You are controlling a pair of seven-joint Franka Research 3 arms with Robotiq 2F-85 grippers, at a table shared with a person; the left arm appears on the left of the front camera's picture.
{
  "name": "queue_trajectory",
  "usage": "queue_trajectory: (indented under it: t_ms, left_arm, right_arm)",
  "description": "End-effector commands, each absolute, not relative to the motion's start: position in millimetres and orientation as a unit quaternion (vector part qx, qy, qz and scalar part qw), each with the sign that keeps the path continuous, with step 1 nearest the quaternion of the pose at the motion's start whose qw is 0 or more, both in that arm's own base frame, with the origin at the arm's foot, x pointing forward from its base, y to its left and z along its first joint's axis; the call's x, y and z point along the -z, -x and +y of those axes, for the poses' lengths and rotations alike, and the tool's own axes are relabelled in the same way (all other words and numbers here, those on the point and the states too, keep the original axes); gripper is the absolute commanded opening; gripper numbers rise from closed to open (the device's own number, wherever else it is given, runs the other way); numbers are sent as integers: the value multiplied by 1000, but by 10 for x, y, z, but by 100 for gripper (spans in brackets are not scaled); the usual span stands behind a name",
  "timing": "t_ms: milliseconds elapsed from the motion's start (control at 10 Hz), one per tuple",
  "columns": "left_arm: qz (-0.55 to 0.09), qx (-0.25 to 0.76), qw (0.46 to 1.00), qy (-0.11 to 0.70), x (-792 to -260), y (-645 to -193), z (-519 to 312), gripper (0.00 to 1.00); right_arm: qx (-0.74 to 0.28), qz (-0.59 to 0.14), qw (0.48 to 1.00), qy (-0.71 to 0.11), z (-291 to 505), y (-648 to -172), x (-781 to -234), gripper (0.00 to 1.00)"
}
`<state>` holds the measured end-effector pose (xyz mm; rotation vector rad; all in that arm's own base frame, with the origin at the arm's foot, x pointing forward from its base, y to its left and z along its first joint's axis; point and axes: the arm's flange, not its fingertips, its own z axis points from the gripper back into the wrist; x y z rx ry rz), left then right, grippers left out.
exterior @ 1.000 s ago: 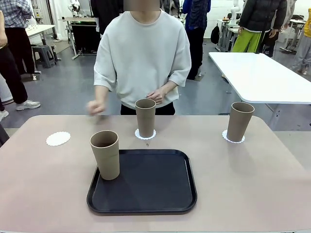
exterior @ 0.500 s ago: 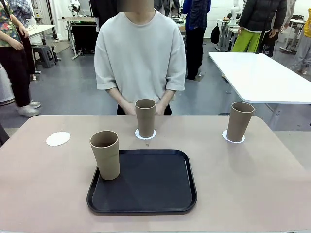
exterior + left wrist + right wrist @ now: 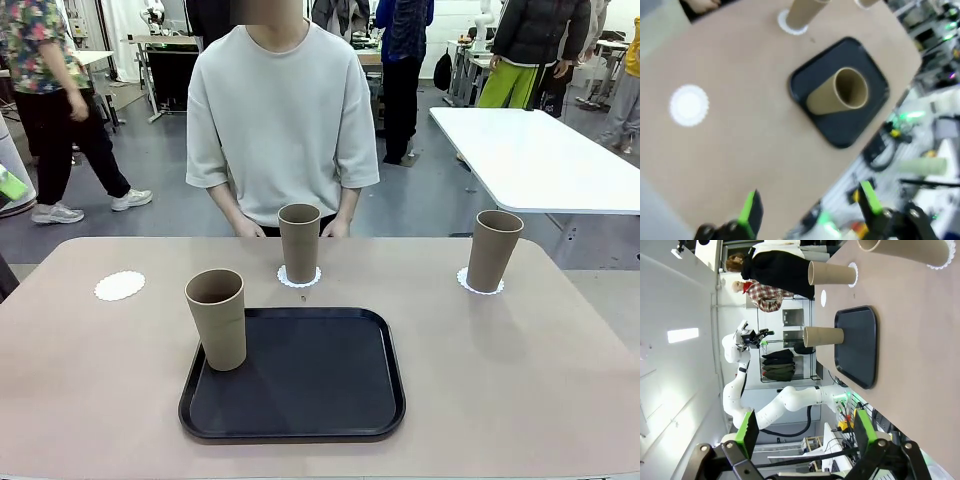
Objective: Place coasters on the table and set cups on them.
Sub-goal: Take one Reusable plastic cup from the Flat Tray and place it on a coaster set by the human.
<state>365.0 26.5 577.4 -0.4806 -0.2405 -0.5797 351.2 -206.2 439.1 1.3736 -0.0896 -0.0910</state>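
Observation:
Three tan cups stand on the beige table [image 3: 520, 370]. One cup [image 3: 216, 318] is on the left corner of the black tray [image 3: 310, 380]. The middle cup [image 3: 299, 242] rests on a white coaster [image 3: 299, 278], and the right cup [image 3: 493, 250] on another coaster [image 3: 478, 285]. A bare coaster [image 3: 120, 286] lies at the far left. My left gripper [image 3: 809, 205] hangs open high above the table, by its left end, with the tray cup [image 3: 837, 92] and the bare coaster [image 3: 688, 104] ahead. My right gripper [image 3: 805, 427] is open too, off the table's side, with the tray cup [image 3: 823, 336] ahead.
A person in a grey shirt stands at the far side with both hands [image 3: 335, 228] low at the table's edge behind the middle cup. A glossy white table [image 3: 530, 160] stands at the back right. Other people walk in the background.
The person has drawn both hands down to the table's far edge. A bystander has walked across the back left. Cups, coasters and tray have not moved.

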Motion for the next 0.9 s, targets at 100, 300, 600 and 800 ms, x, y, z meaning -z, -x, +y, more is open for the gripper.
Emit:
queue_trajectory:
  t_ms: [100,300,600,800]
  left_arm:
    - [-160,376,907,103,-5423,-3670,-237,100]
    - [-141,436,887,51,-5070,-3686,-562,100]
    - [-166,477,862,42,-4751,-3673,-752,100]
    - [-142,465,873,40,-4805,-3669,-830,100]
  right_arm:
    - [37,-44,768,-638,-2066,-3504,-4374,100]
    - [37,-44,768,-638,-2066,-3504,-4374,100]
    - [37,-44,768,-638,-2066,-3504,-4374,100]
    - [37,-44,768,-638,-2066,-3504,-4374,100]
